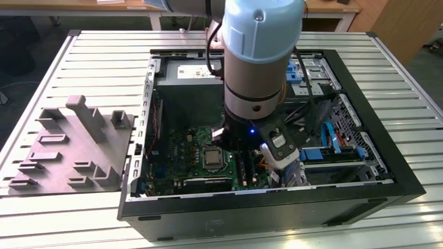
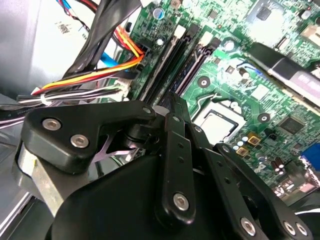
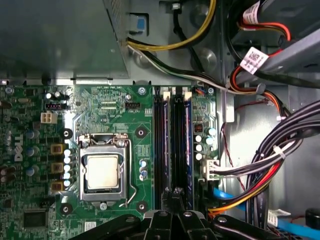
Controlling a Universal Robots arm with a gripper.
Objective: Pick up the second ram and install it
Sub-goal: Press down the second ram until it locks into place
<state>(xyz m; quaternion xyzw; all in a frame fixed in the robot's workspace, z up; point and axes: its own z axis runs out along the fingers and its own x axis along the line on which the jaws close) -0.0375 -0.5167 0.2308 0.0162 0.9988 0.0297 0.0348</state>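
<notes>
My gripper (image 1: 232,139) reaches down into the open computer case (image 1: 387,176), right over the green motherboard (image 3: 100,100). Its fingers (image 3: 176,195) are drawn together at one end of the row of black memory slots. The second ram (image 3: 176,140) shows edge-on as a thin dark strip running away from the fingertips, in line with a slot. In the second wrist view the same strip (image 2: 186,70) leads off from the gripper (image 2: 173,102). How deep it sits in the slot is hidden. Another dark stick (image 3: 188,140) stands in the neighbouring slot.
The processor socket (image 3: 102,170) lies beside the slots. Bundles of coloured cables (image 3: 270,165) crowd the other side. The grey power-supply box (image 1: 190,78) fills the far end of the case. A grey fixture block (image 1: 76,145) sits on the slatted table at the exterior view's left.
</notes>
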